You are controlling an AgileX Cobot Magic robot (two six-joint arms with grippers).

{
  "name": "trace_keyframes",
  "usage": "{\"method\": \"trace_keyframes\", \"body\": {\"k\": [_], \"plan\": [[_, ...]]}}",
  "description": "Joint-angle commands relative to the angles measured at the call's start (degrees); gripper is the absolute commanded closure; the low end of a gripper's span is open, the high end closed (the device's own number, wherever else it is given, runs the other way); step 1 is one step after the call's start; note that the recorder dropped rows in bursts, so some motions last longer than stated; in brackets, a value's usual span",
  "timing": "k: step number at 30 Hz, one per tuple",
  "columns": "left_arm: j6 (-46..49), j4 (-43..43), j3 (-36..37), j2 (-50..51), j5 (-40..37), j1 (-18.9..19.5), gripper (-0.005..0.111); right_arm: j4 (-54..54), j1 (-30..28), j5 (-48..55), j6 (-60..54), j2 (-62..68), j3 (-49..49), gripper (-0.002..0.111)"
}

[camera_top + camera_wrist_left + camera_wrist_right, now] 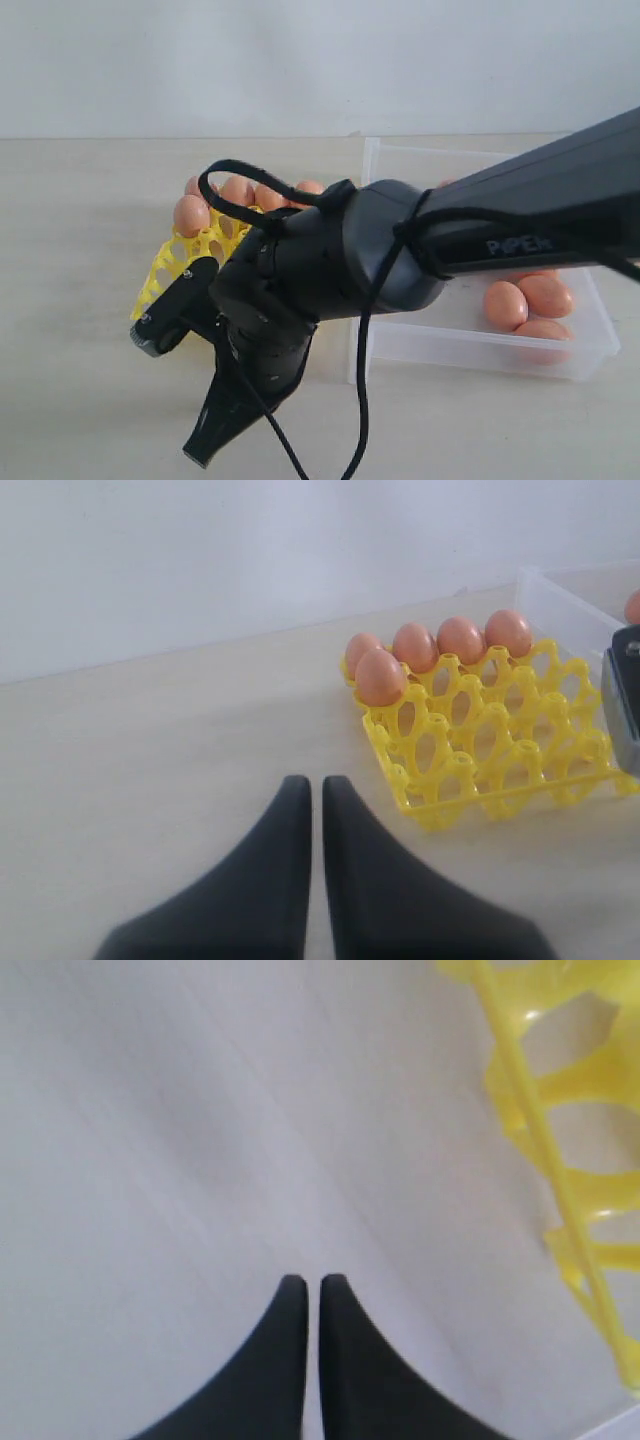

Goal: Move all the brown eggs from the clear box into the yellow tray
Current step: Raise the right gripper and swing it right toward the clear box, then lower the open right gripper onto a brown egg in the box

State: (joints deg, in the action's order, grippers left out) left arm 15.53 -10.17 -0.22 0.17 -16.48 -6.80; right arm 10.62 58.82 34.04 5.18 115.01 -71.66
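The yellow tray (520, 798) holds several brown eggs (380, 677) along its far row and one corner cup. In the exterior view the right arm hides most of the tray (165, 265), leaving its left corner and some eggs (191, 215) showing. The clear box (480, 345) at the right holds three visible brown eggs (505, 305) near its right end. My right gripper (312, 1282) is shut and empty, pointing down at bare table (200, 455) in front of the tray's edge (560, 1190). My left gripper (315, 785) is shut and empty, well above the table short of the tray.
The right arm's black body (330, 270) and its loose cable (362, 400) cross over the tray and the box's left end. Its wrist camera housing (622, 695) shows beside the tray. A corner of the clear box (560, 605) lies beyond the tray. A pale wall (300, 60) stands behind.
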Motion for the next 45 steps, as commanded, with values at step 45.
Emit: {"method": "trace_keyframes", "body": {"k": [45], "plan": [[0.0, 0.1, 0.2, -0.2, 0.2, -0.3, 0.103, -20.3, -41.9, 11.7, -10.4, -7.8, -8.4, 0.108]]}}
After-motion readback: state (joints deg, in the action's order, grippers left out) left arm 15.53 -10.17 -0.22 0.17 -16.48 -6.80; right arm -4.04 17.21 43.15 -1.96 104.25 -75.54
